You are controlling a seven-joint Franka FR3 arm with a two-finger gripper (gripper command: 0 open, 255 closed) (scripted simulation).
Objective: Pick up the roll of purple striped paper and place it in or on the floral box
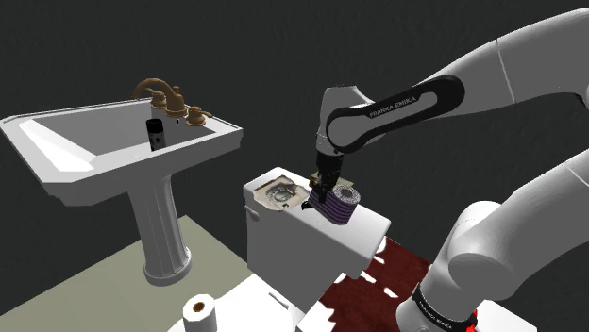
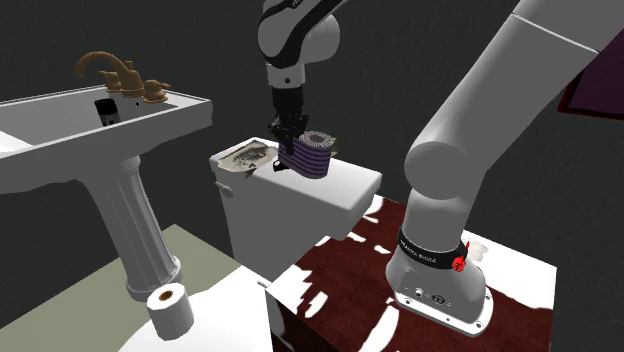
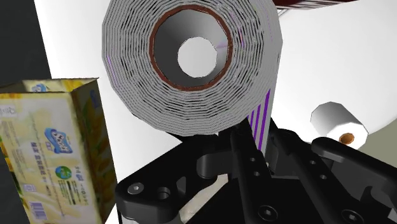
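Note:
The roll of purple striped paper (image 1: 344,205) stands upright over the white toilet tank lid (image 1: 373,229); I cannot tell if it still touches the lid. My black gripper (image 1: 318,200) comes down from above and is shut on the roll's wall. In the second exterior view the gripper (image 2: 289,148) clasps the roll (image 2: 314,156) on its left side. The floral box (image 1: 280,194) lies on the same lid, right beside the roll. From the wrist the roll's (image 3: 191,63) hollow core faces me, with the yellow floral box (image 3: 54,146) close alongside.
A white pedestal sink (image 1: 113,146) with brass taps stands at the shoulder view's left. A plain white paper roll (image 1: 199,311) stands on the toilet seat lid below the tank. My stand (image 2: 400,270), with a dark red and white top, is on the second exterior view's right.

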